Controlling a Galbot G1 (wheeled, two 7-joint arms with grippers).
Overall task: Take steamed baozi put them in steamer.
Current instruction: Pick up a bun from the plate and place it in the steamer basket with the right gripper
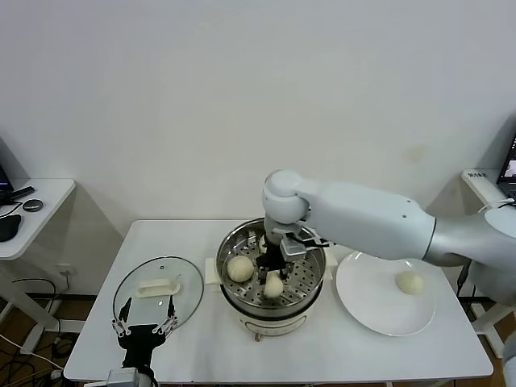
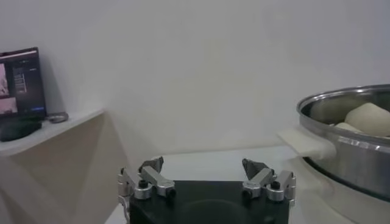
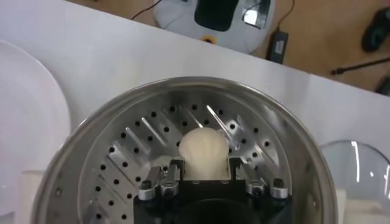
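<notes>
The steamer (image 1: 274, 310) stands mid-table, a shiny steel pot with a perforated tray (image 3: 134, 152). My right gripper (image 1: 272, 272) reaches down into it and is shut on a cream-white baozi (image 3: 204, 152), which sits between the two fingers (image 3: 175, 171) just over the tray. Beside it in the pot lies another baozi (image 1: 239, 268). One more baozi (image 1: 410, 282) rests on the white plate (image 1: 379, 310) to the right. My left gripper (image 1: 145, 326) is parked open at the table's front left, with nothing between its fingertips (image 2: 204, 165). From there the steamer (image 2: 350, 146) shows with a baozi (image 2: 370, 117) inside.
A round glass lid (image 1: 157, 290) with a white handle lies flat left of the steamer, under my left gripper. A white side table (image 1: 32, 210) stands off to the left and another (image 1: 484, 181) at the right. The wall runs close behind the table.
</notes>
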